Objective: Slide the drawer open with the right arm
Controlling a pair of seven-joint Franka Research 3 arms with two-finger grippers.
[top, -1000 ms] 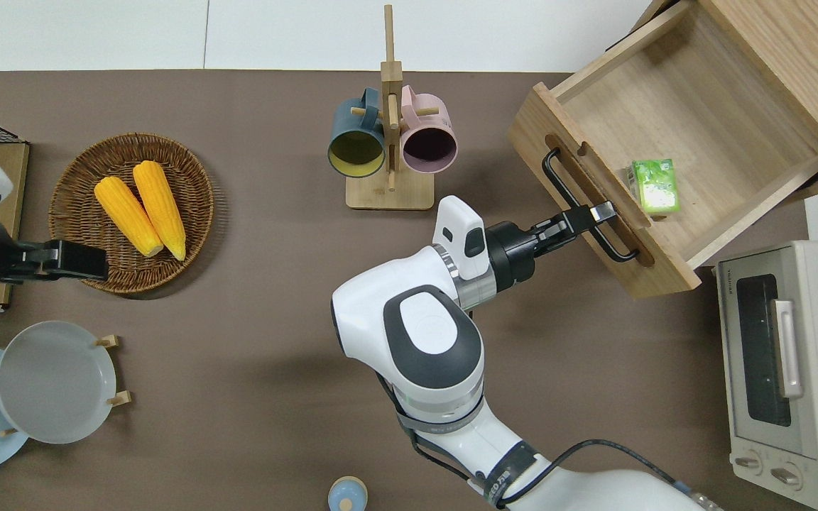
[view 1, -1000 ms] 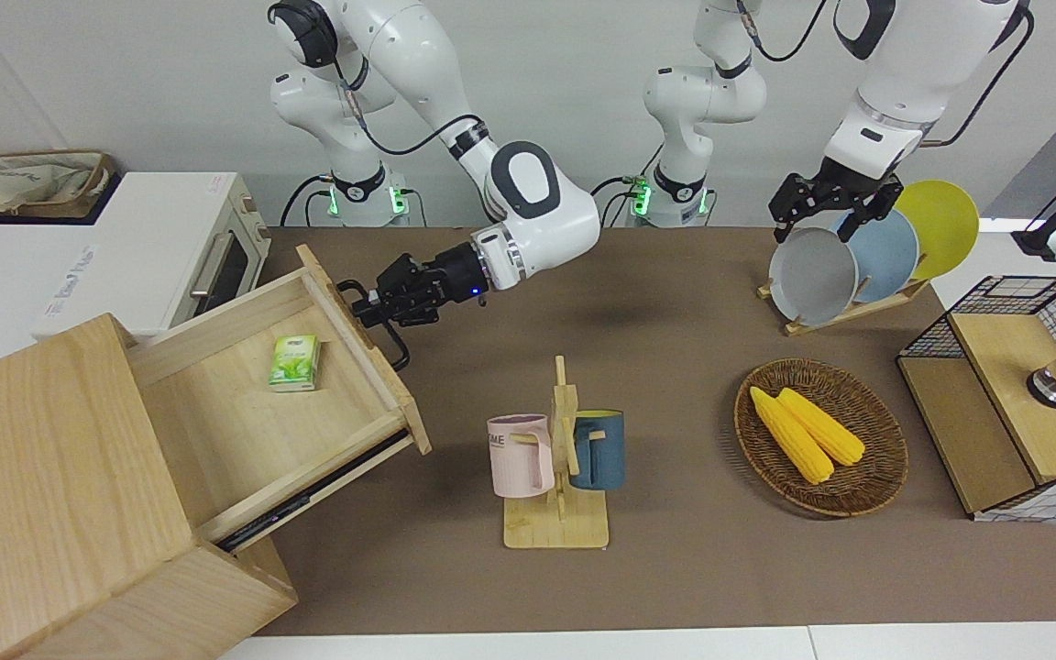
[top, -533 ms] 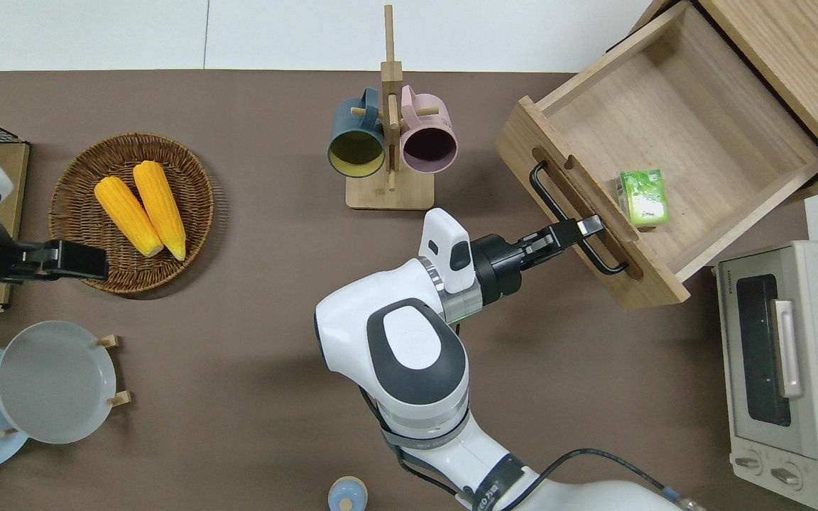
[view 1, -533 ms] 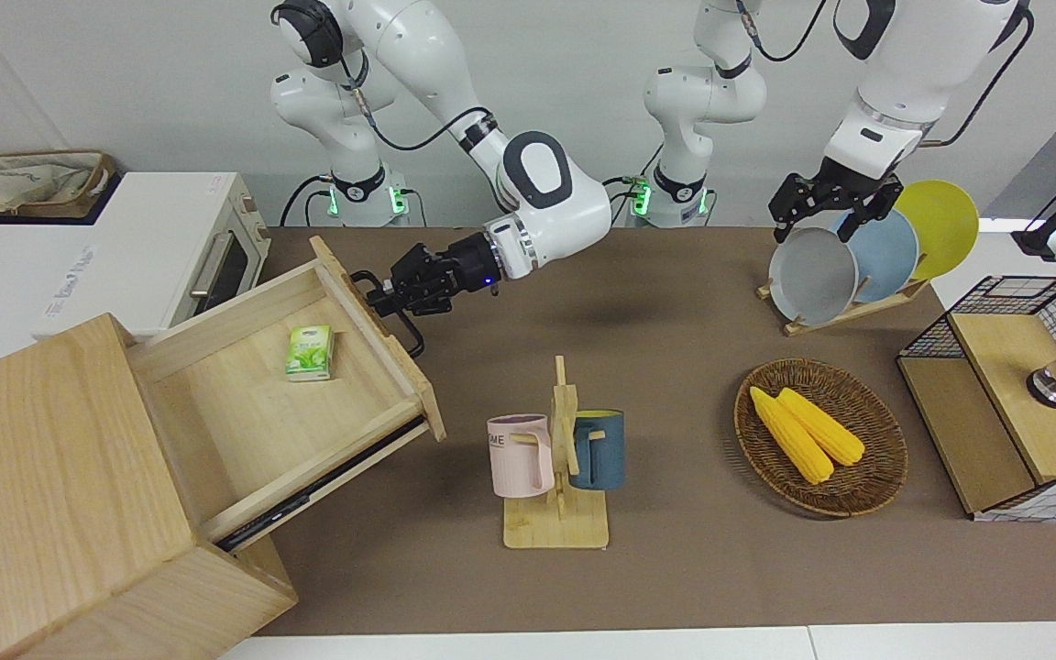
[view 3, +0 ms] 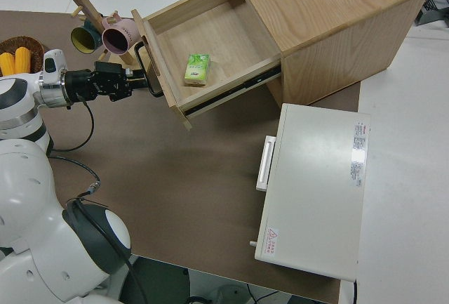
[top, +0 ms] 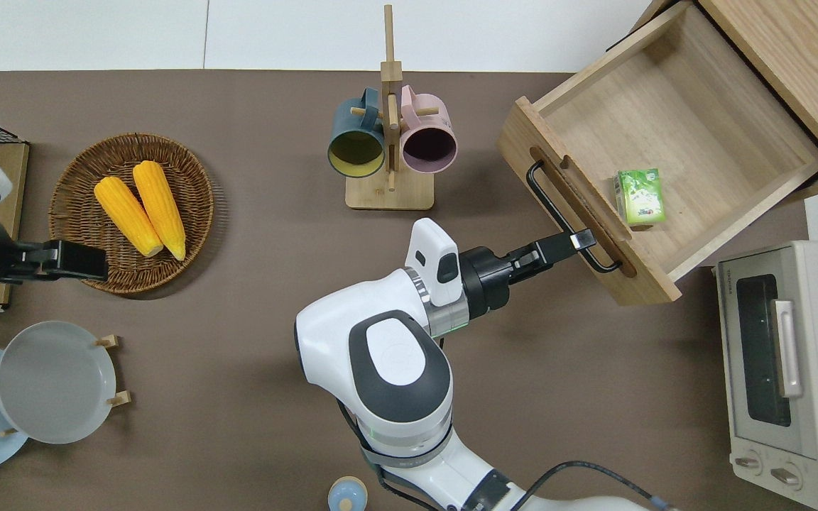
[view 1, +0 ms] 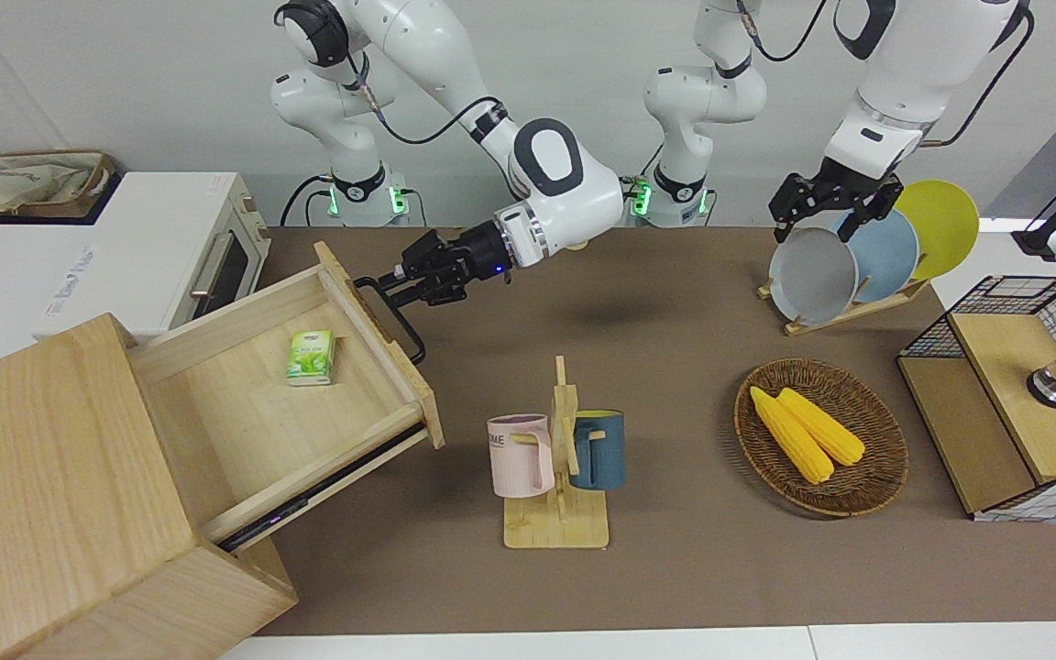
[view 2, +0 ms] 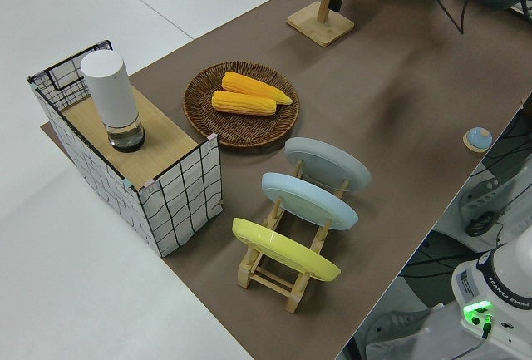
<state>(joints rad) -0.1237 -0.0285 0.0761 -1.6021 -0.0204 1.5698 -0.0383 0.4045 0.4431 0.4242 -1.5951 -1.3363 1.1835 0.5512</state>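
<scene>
The pale-wood drawer point(view 1: 308, 412) point(top: 700, 121) point(view 3: 217, 30) stands pulled well out of the big wood box point(view 1: 51, 477) at the right arm's end of the table. A small green carton point(top: 640, 196) lies inside it. The black bar handle point(top: 547, 202) point(view 1: 404, 332) runs along the drawer front. My right gripper point(top: 581, 240) point(view 1: 388, 284) point(view 3: 137, 79) reaches level at the handle's end nearer the robots, open, its fingertips just around the bar. The left arm is parked, its gripper point(view 1: 823, 215) open.
A white toaster oven point(top: 792, 369) stands beside the drawer, nearer the robots. A wooden mug rack point(top: 389, 191) with two mugs stands mid-table. A wicker basket point(top: 68, 177) of corn, a plate rack point(view 1: 844, 316) and a wire-grid box point(view 1: 1005, 403) are toward the left arm's end.
The drawer slid farther out of the box, then stayed nearly still. The right arm drew back, so its fingertips reach less far past the handle bar.
</scene>
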